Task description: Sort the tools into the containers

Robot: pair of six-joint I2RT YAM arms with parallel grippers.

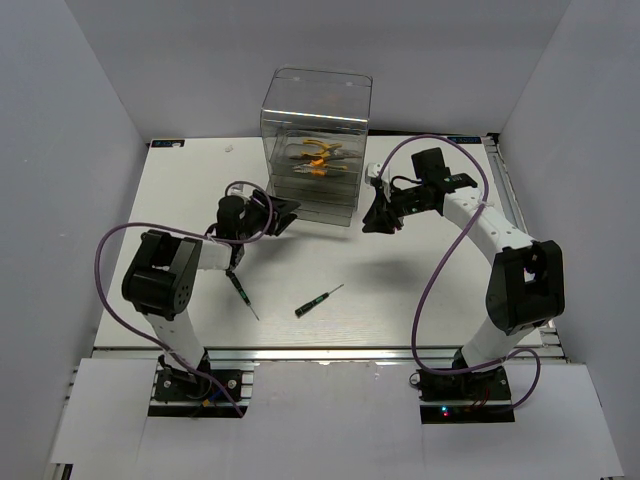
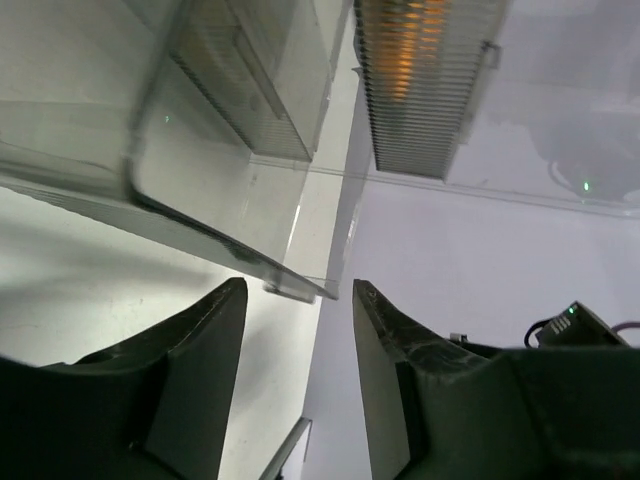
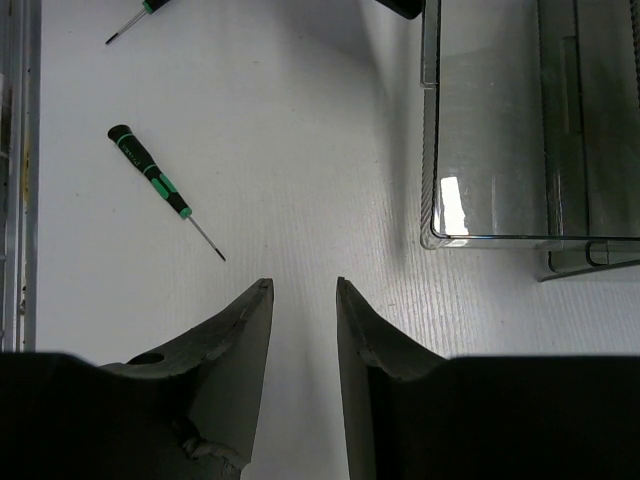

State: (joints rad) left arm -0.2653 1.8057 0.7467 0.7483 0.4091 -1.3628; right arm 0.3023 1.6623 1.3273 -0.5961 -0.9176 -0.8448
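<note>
1. The left gripper (image 2: pixel 295 295) is held apart and empty; the drawer (image 2: pixel 230 250) corner sits just ahead.
2. The right gripper (image 3: pixel 303 285) is parted and empty; the screwdriver (image 3: pixel 160 185) ahead-left should be grasped mid-handle.

Screwdrivers: I count two, a slim screwdriver with a black-and-green handle and thin metal shaft (image 1: pixel 318 301) and a second screwdriver of the same kind (image 1: pixel 243 293).
Pliers: I see orange-handled pliers (image 1: pixel 318 152) at two heights, but I cannot tell the exact count.
Boxes: one tall clear smoky-grey plastic drawer box (image 1: pixel 315 115).
Drawers: too hazy for me to count.
Arms: two, the left black-and-white robot arm (image 1: pixel 160 280) and the right robot arm (image 1: pixel 520 285).
Cables: two, a purple cable (image 1: pixel 100 260) and a second purple cable (image 1: pixel 440 280).
</note>
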